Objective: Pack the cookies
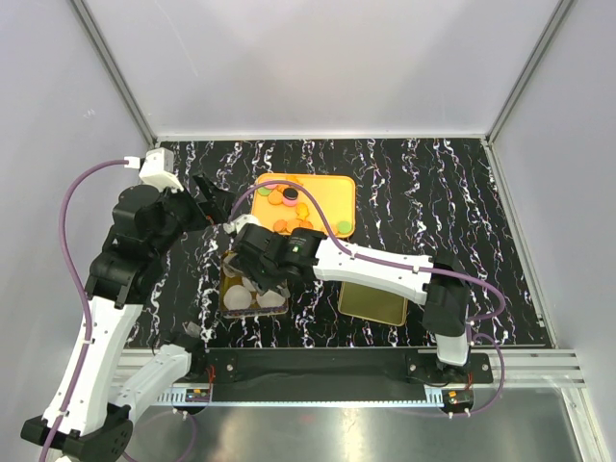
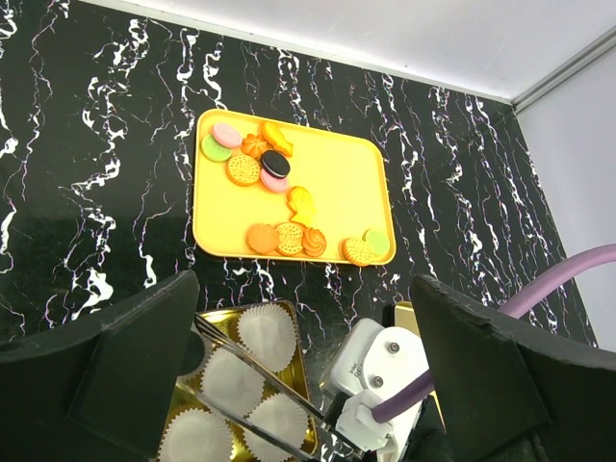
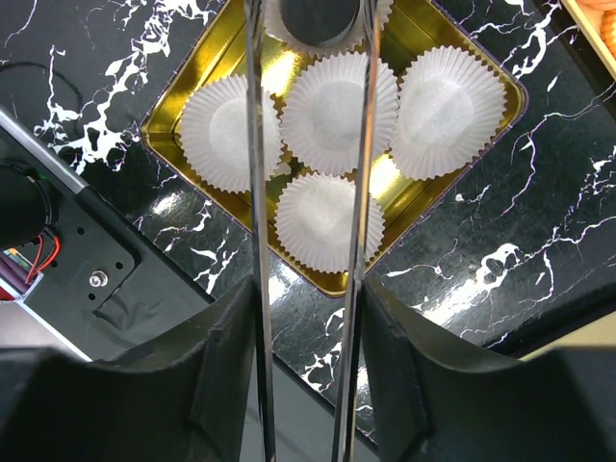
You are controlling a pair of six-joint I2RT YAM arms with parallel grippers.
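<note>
The cookies (image 1: 287, 200), mostly orange discs with a few black, green and pink ones, lie on the orange tray (image 1: 337, 197); they also show in the left wrist view (image 2: 274, 164). My right gripper (image 1: 268, 274) (image 3: 310, 327) is half open, holding metal tongs (image 3: 255, 192). The tong tips are spread around a black cookie (image 3: 322, 17) in a white paper cup in the gold tin (image 3: 183, 96). My left gripper (image 1: 207, 197) (image 2: 313, 375) is open and empty, held above the tin's far side.
The gold tin (image 1: 229, 294) holds several white paper cups (image 3: 332, 111). A gold lid (image 1: 371, 300) lies to its right. The right arm crosses above the table between tin and tray. The base rail runs along the near edge.
</note>
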